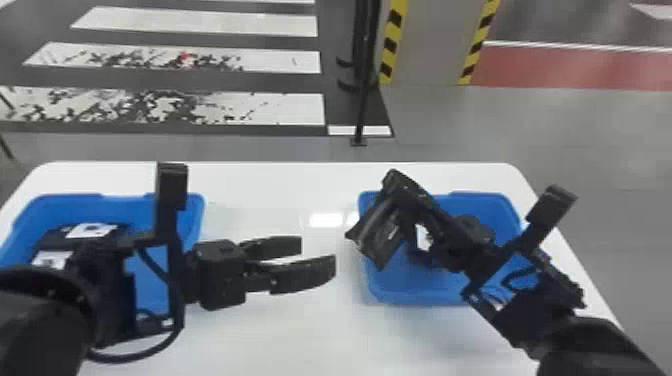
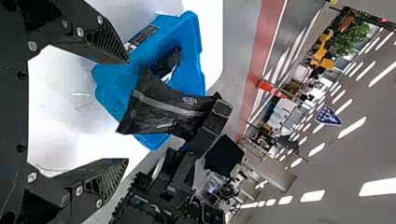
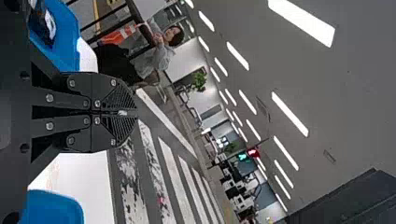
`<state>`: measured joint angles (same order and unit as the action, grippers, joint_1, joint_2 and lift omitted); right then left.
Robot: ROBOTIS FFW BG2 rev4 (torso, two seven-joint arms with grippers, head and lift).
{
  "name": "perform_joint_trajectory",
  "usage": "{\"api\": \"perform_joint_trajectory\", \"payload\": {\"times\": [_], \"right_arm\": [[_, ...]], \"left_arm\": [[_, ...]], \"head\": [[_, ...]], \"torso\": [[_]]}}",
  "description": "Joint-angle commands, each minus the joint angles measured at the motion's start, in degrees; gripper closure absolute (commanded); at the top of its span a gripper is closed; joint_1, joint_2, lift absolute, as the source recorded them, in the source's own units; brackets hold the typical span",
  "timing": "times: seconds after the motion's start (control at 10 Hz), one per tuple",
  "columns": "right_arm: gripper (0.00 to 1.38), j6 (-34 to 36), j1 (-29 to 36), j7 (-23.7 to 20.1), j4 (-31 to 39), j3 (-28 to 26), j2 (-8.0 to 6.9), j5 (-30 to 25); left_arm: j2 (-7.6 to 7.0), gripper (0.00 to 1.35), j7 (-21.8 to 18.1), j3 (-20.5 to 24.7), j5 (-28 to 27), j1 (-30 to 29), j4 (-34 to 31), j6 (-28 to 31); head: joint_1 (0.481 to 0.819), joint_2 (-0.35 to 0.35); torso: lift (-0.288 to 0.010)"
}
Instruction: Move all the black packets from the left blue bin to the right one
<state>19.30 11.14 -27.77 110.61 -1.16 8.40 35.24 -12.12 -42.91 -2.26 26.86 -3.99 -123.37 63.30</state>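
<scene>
Here, right claw (image 1: 394, 186) slanted forward, gripping black packet (image 1: 378, 239), left claw (image 1: 318, 255) pointing inward, spread apart

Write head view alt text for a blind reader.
A robot's right gripper holds a black packet at the left rim of the right blue bin; its left gripper hangs open over the table. Packets lie in the left blue bin.

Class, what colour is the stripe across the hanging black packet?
The narrow stripe is grey, clearest in the left wrist view.
</scene>
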Motion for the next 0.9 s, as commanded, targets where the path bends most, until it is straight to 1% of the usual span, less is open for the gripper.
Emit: {"api": "perform_joint_trajectory", "payload": {"times": [0.0, 0.2, 0.3, 0.4, 0.5, 0.6, 0.7, 0.8], "right_arm": [[1.28, 1.1, -2.7, 0.0, -3.8, -3.1, 1.0, -2.3], [1.28, 1.4, -5.5, 0.0, -9.1, -8.8, 1.0, -8.3], [1.28, 1.4, -6.8, 0.1, -11.5, -11.8, 1.0, -12.4], [1.24, 1.4, -7.1, 0.5, -12.7, -14.2, 0.83, -16.6], [1.02, 1.4, -6.9, 0.9, -13.8, -15.2, 0.47, -18.0], [0.69, 1.4, -6.2, 1.1, -14.2, -16.1, 0.21, -19.2], [0.38, 1.4, -5.0, 1.2, -13.6, -16.2, -0.14, -20.3], [0.19, 0.4, -2.1, 1.3, -10.6, -16.2, -0.58, -21.5]], "left_arm": [[0.16, 0.14, -0.1, 1.5, 0.8, -1.6, -0.6, -0.4], [0.43, 0.14, -0.2, 4.5, 1.1, -3.7, -1.9, -1.1], [0.43, 0.14, -0.2, 6.0, 1.5, -4.6, -2.1, -1.8], [0.43, 0.14, -0.2, 7.5, 1.5, -5.3, -2.6, -2.7], [0.51, 0.14, -0.2, 9.1, 1.5, -6.0, -2.7, -3.7], [0.69, 0.14, -0.2, 10.6, 1.5, -6.6, -3.1, -4.2], [0.69, 0.14, -0.2, 11.6, 1.5, -7.0, -3.3, -4.8], [0.69, 0.14, -0.2, 12.4, 1.0, -6.8, -3.3, -4.9]], "head": [[0.695, -0.108], [0.695, -0.147], [0.695, -0.178], [0.695, -0.206], [0.695, -0.238], [0.695, -0.251], [0.695, -0.254], [0.695, -0.252]], "torso": [[-0.154], [-0.154], [-0.154], [-0.154], [-0.154], [-0.154], [-0.154], [-0.154]]}}
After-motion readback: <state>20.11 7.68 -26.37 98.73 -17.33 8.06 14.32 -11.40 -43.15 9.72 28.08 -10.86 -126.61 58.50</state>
